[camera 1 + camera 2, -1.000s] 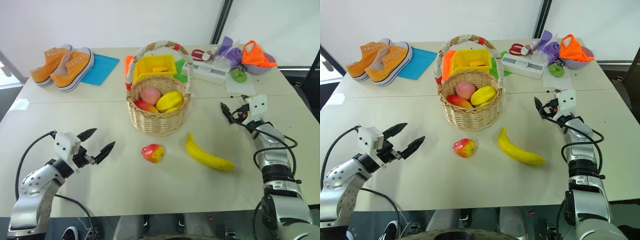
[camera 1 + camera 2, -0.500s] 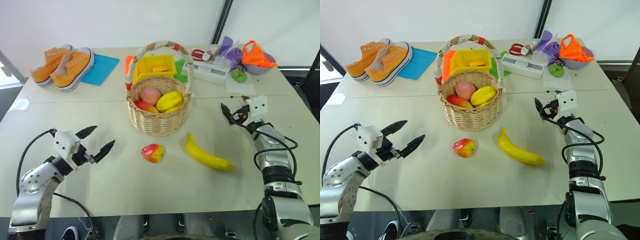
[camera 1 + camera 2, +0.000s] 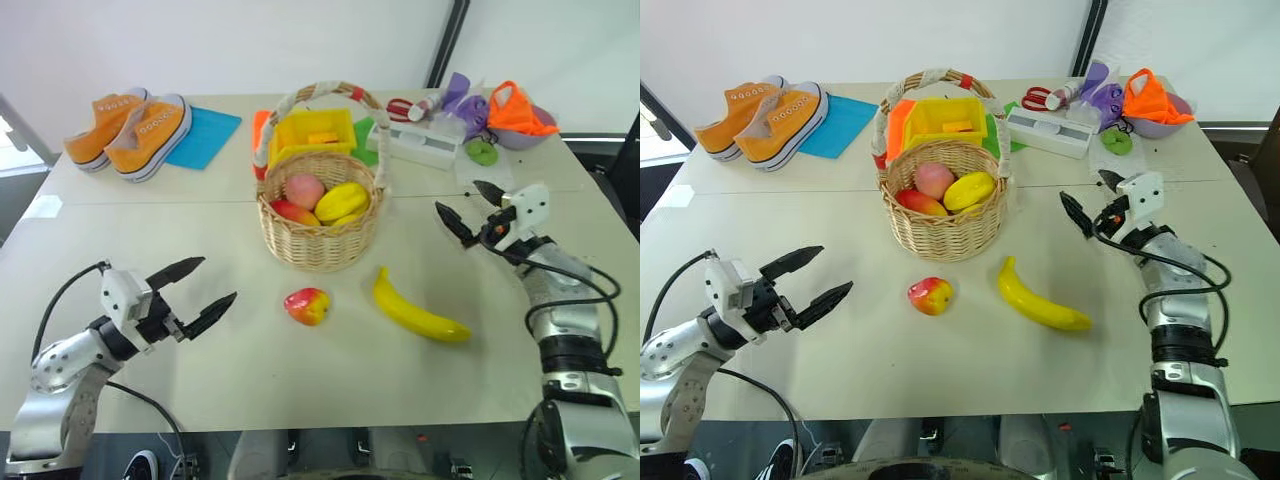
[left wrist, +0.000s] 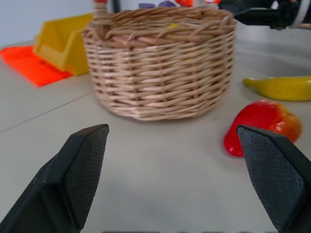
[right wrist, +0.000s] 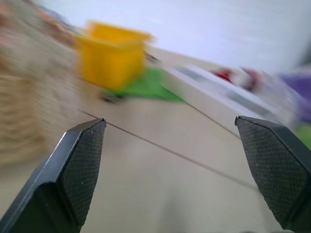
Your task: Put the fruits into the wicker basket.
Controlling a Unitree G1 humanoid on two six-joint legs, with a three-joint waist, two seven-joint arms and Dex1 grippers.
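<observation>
The wicker basket (image 3: 320, 235) stands at mid-table and holds a pink peach (image 3: 304, 189), a yellow mango-like fruit (image 3: 341, 201) and a red-orange fruit (image 3: 292, 211). In front of it on the table lie a small red-and-yellow fruit (image 3: 307, 306) and a long yellow banana (image 3: 418, 311). My left gripper (image 3: 215, 282) is open, low at the front left, and points toward the small fruit with a gap between them. In the left wrist view, the basket (image 4: 160, 63) and that fruit (image 4: 262, 127) lie ahead of the fingers (image 4: 80, 174). My right gripper (image 3: 458, 198) hangs open and empty, right of the basket.
A yellow plastic bin (image 3: 308, 134) stands right behind the basket. Orange sneakers (image 3: 128, 130) and a blue mat (image 3: 203, 136) are at the back left. A white box (image 3: 425, 145), red scissors (image 3: 400, 107), a small green object (image 3: 482, 152) and an orange cloth (image 3: 518, 108) crowd the back right.
My right gripper has risen, drawn back and swung its fingers toward the basket. My left gripper has shifted slightly right and turned toward the small fruit. The fruits have not moved.
</observation>
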